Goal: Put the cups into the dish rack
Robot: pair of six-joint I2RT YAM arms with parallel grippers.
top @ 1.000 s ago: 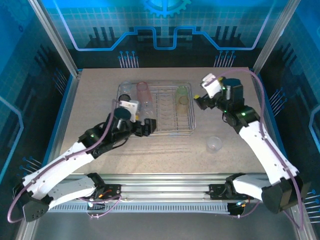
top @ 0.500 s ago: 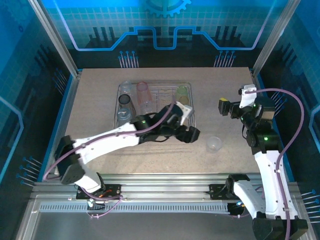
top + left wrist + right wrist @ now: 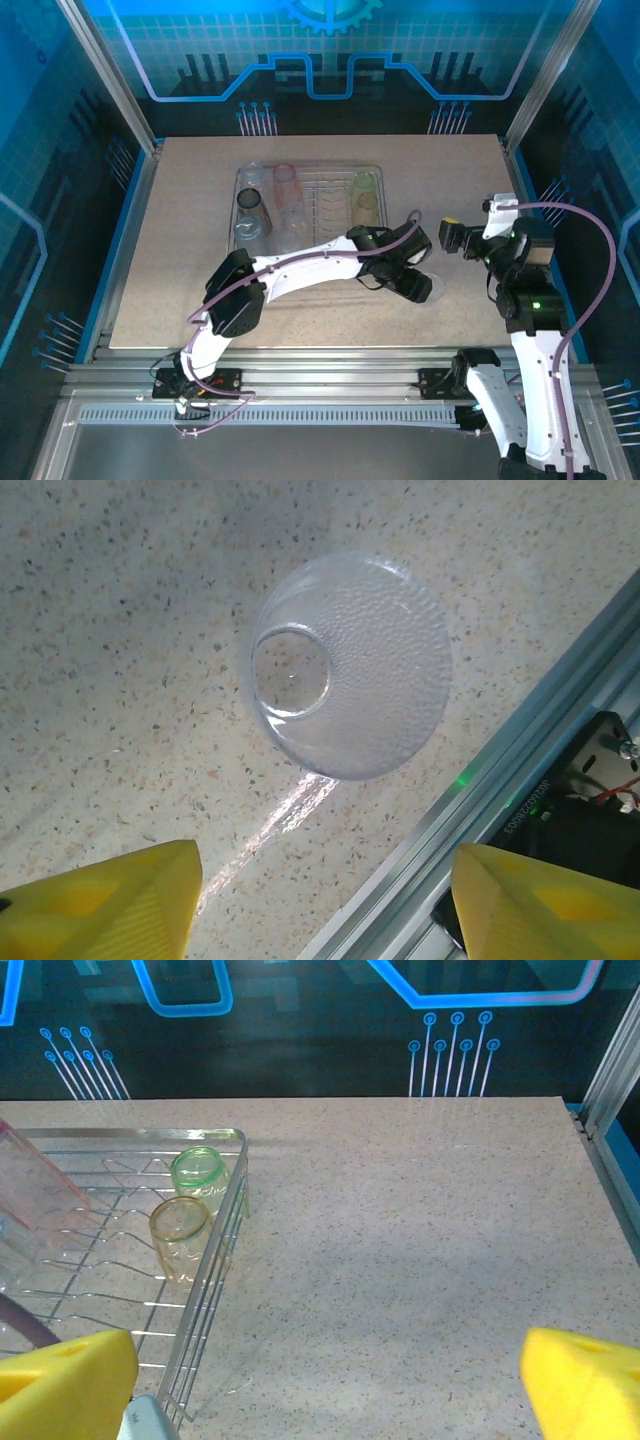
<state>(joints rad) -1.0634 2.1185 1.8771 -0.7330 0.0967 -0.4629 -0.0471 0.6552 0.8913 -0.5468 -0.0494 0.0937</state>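
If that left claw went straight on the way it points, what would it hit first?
Probably the clear cup on the table: it sits straight ahead, between the open fingers of the left gripper. Depth is unclear, so the fingers may pass on either side of it.

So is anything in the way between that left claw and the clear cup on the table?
Nothing visible is. The left gripper is open and aimed straight at the clear cup, which stands by itself on the table.
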